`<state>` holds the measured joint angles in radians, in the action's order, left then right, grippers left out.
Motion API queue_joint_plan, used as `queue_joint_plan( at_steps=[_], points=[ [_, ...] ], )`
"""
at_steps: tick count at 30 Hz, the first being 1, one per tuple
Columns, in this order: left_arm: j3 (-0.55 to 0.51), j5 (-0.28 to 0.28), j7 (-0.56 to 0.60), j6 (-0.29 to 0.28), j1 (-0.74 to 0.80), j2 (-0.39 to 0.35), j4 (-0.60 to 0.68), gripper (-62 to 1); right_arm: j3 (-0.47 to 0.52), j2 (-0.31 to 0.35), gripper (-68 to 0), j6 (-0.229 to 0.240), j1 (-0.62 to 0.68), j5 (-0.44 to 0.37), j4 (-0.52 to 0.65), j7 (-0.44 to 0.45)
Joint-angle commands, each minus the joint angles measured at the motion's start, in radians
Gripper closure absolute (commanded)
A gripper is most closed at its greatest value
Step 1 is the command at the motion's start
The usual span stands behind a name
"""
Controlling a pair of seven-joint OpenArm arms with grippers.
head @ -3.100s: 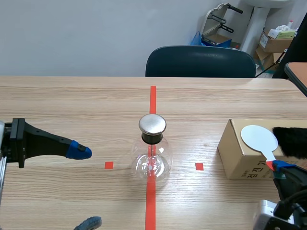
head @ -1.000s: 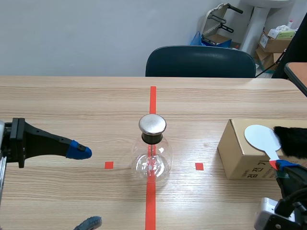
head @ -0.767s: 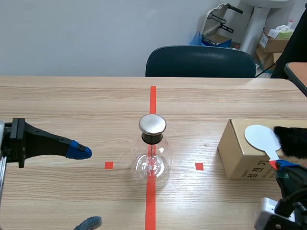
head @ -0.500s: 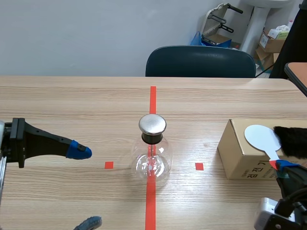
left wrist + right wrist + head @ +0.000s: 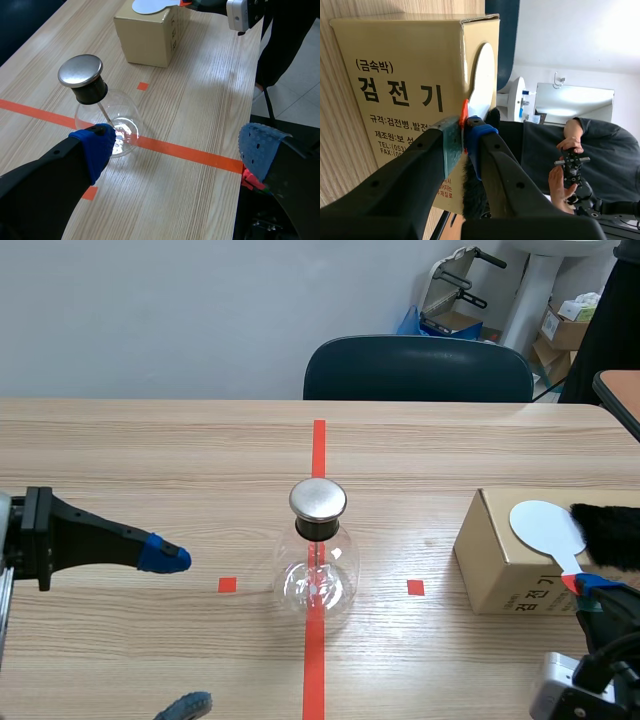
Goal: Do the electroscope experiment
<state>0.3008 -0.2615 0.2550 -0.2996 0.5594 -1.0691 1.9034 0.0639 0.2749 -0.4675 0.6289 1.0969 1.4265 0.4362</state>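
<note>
At the worktop's centre, on the tape line: electroscope (image 5: 318, 555), upright, capped. Right of it, atop the cardboard box (image 5: 495, 560): white paddle (image 5: 543, 528), handle clenched in the right end effector (image 5: 465, 139), disc just beside black fur (image 5: 610, 535). Left end effector (image 5: 178, 150): released, near the flask. Step, as judged: charging the paddle. Next: rub it on the fur, then bring it to the cap.

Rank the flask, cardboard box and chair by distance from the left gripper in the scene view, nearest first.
1. Flask: on the centre tape line, just to the side of the left gripper.
2. Cardboard box: on the table's right side, past the flask.
3. Chair: beyond the table's far edge.
</note>
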Motion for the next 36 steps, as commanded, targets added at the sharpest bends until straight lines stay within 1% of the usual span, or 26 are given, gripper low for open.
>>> queue_joint_plan(
  at_steps=[1, 30, 32, 33, 34, 36],
  points=[
    [0.0, -0.007, 0.01, 0.002, 0.005, 0.008, 0.007, -53.1, 0.011, 0.014, -0.6, -0.011, -0.014, -0.001, 0.008, -0.005],
    [0.0, -0.006, 0.01, 0.002, 0.005, 0.013, 0.007, -53.1, 0.011, 0.014, -0.6, -0.011, -0.014, -0.001, 0.008, -0.004],
    [0.0, 0.001, 0.009, 0.006, 0.005, 0.023, 0.007, -53.1, 0.012, 0.014, -0.6, -0.012, -0.014, -0.001, 0.008, -0.004],
    [0.0, 0.016, 0.007, 0.013, 0.005, 0.03, 0.007, -53.1, 0.014, 0.016, -0.6, -0.013, -0.014, -0.001, 0.012, -0.004],
    [0.0, 0.026, 0.005, 0.019, 0.005, 0.037, 0.007, -53.1, 0.014, 0.016, -0.6, -0.017, -0.014, -0.001, 0.018, -0.005],
    [0.0, 0.027, -0.009, 0.022, 0.005, 0.05, 0.007, -53.1, 0.015, 0.016, -0.6, -0.033, -0.014, -0.001, 0.038, -0.021]
  ],
)
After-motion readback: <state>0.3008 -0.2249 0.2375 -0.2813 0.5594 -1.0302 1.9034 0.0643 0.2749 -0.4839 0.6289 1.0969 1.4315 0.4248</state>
